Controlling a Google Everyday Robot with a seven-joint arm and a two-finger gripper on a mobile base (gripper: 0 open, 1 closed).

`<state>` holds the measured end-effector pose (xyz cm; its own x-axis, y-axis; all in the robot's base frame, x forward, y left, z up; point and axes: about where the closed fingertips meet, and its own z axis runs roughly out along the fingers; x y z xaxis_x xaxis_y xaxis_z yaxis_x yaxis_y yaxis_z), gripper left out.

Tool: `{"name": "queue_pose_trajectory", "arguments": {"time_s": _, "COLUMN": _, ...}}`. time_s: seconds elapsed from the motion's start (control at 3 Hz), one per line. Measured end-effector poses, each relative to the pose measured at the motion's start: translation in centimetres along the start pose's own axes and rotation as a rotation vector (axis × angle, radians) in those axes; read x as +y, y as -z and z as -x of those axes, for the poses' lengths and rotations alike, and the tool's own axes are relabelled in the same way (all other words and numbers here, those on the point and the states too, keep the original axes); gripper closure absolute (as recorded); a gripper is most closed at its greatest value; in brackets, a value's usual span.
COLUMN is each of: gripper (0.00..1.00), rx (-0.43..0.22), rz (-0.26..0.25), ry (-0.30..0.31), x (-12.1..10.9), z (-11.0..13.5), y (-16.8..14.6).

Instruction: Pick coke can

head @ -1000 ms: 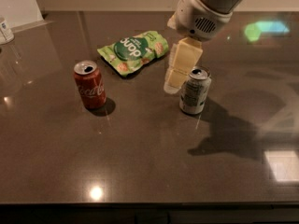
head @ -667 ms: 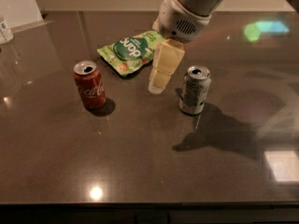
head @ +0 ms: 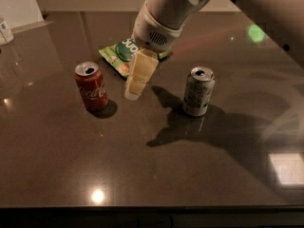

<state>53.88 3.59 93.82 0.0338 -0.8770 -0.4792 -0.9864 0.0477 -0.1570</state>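
The coke can [head: 91,86], red with white script and a silver top, stands upright on the dark table [head: 71,165] at the left. My gripper [head: 134,93] hangs from the arm at top centre, its cream fingers pointing down just right of the coke can and apart from it, with nothing seen between them. It sits between the coke can and the white-and-grey can [head: 198,91].
A green snack bag [head: 119,52] lies behind the gripper, partly hidden by the arm. The white-and-grey can stands upright at centre right. A white object [head: 4,31] sits at the far left edge. The table's front edge runs along the bottom.
The gripper has moved left, away from the white-and-grey can and toward the coke can. The cans and the bag have not moved.
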Motion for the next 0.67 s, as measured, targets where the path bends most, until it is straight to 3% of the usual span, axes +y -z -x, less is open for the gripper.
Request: {"name": "queue_pose_trajectory", "arguments": {"time_s": 0.67, "gripper": 0.0, "rx": -0.054, "rz": 0.018, "ry": -0.014, "x": -0.9, "z": 2.9, "y": -4.1}}
